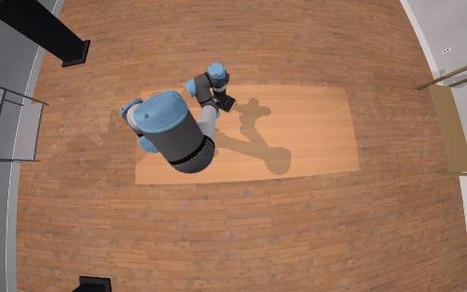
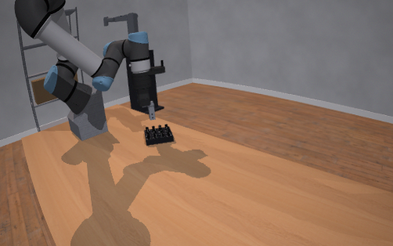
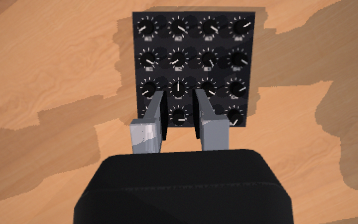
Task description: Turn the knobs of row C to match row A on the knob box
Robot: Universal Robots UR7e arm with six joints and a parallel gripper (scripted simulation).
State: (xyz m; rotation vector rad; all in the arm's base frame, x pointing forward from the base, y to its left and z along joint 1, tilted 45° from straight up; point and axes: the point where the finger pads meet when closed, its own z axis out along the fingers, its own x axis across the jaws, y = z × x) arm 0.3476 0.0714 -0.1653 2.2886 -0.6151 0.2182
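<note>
The black knob box (image 1: pixel 226 103) (image 2: pixel 160 141) (image 3: pixel 193 16) stands on the table with row A farthest from the gripper in the wrist view. There A1 (image 3: pixel 148 28) points lower left, A2 (image 3: pixel 178 28) and A3 (image 3: pixel 209 28) lower right, A4 (image 3: pixel 240 27) right and slightly up. C1 (image 3: pixel 149 90) points lower left, C2 (image 3: pixel 178 89) straight up, C3 lower right and C4 (image 3: pixel 237 89) right and slightly up. My gripper (image 3: pixel 180 105) (image 2: pixel 152 118) is partly open and empty, above the box. Its fingertips appear either side of C2. The fingers partly cover C3, D1 and D3.
The wooden table (image 1: pixel 316 139) (image 2: pixel 254 188) carries the box near one long edge. The arm's shadow lies across table and box. The arm's grey base block (image 2: pixel 88 121) stands to the left in the exterior view. A dark stand and shelf are beyond the table.
</note>
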